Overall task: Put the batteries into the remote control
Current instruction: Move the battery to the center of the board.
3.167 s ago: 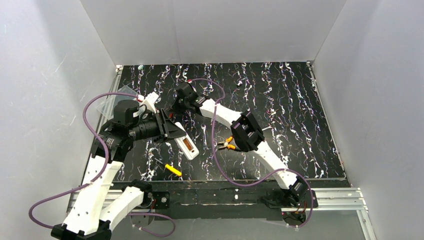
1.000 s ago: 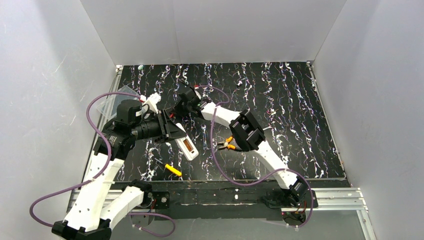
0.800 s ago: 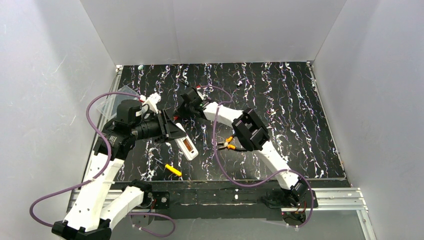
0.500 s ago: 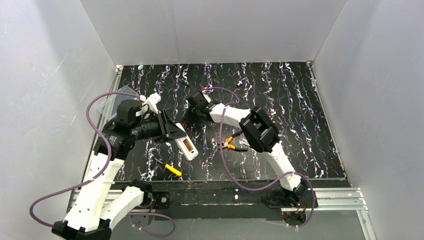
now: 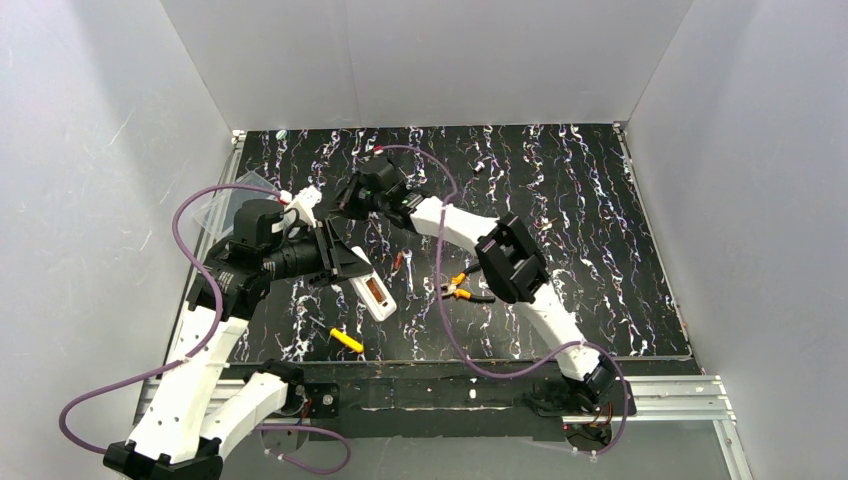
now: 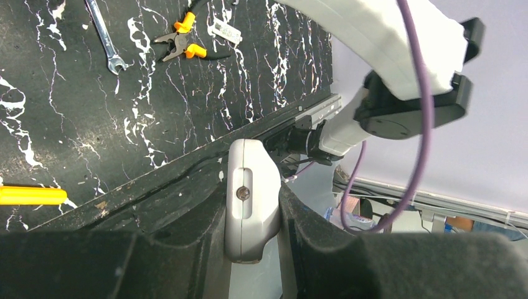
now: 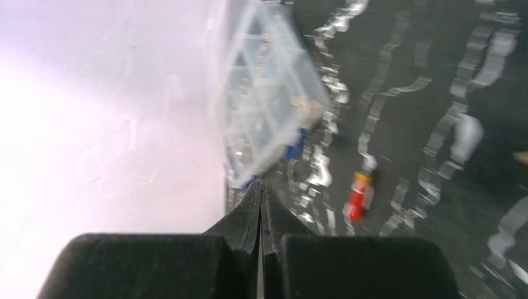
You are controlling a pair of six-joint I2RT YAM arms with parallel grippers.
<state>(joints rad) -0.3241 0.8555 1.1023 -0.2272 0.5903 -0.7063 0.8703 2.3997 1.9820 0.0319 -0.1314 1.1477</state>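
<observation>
My left gripper [image 5: 350, 266] is shut on the remote control [image 5: 371, 290], a white oblong handset held off the mat with an orange-brown battery recess facing up. Seen from the left wrist, the remote's white end [image 6: 251, 198] sits clamped between the black fingers. The right gripper [image 5: 345, 200] hovers at the back left, shut and empty; in its own view the tips [image 7: 259, 188] are pressed together. One red battery [image 7: 357, 197] lies on the mat just right of those tips. Another small red battery [image 5: 397, 262] lies beside the wrench.
A clear plastic compartment box [image 5: 222, 205] [image 7: 269, 112] stands against the left wall. A wrench [image 5: 410, 275] [image 6: 106, 38], yellow-and-black pliers [image 5: 456, 290] [image 6: 185, 43] and a yellow-handled tool [image 5: 347, 340] [image 6: 31, 195] lie on the black marbled mat [image 5: 580, 250].
The right arm swung out toward the centre, then back to the far left near the clear box. A red battery now shows beside the wrench. The left arm held still.
</observation>
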